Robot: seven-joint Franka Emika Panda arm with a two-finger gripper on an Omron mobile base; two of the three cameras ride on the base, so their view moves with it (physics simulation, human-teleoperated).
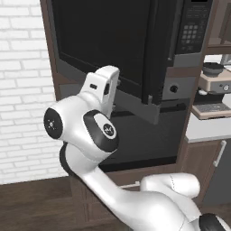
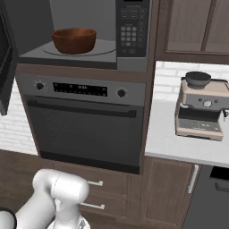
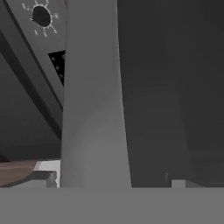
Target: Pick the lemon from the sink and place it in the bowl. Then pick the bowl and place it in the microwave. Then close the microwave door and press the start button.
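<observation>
- Dark grey, the microwave (image 2: pixel 85 31) sits built in above the oven (image 2: pixel 85 129); its cavity stands open in the right base view, with the keypad (image 2: pixel 132 33) on its right side.
- The microwave door (image 1: pixel 103 40) is swung out wide; in the left base view its black glass faces the camera, its long axis running across, with the free edge toward the keypad side.
- The arm reaches up in front of that door, the hand against its lower part; the gripper (image 1: pixel 113 106) itself is hidden behind the hand housing, and I judge its jaws to be spread with nothing in them.
- In the hand view a pale grey slab, likely the door edge (image 3: pixel 94 109), rises just ahead, with an oven knob (image 3: pixel 41 16) beyond.
- The door lies directly ahead of the pincer, so closing it probably calls for a push toward the cavity, about the hinge on the far side from the keypad.
- The reddish-brown bowl (image 2: pixel 74 40) rests upright inside on the turntable; whether the lemon lies in it cannot be told.
</observation>
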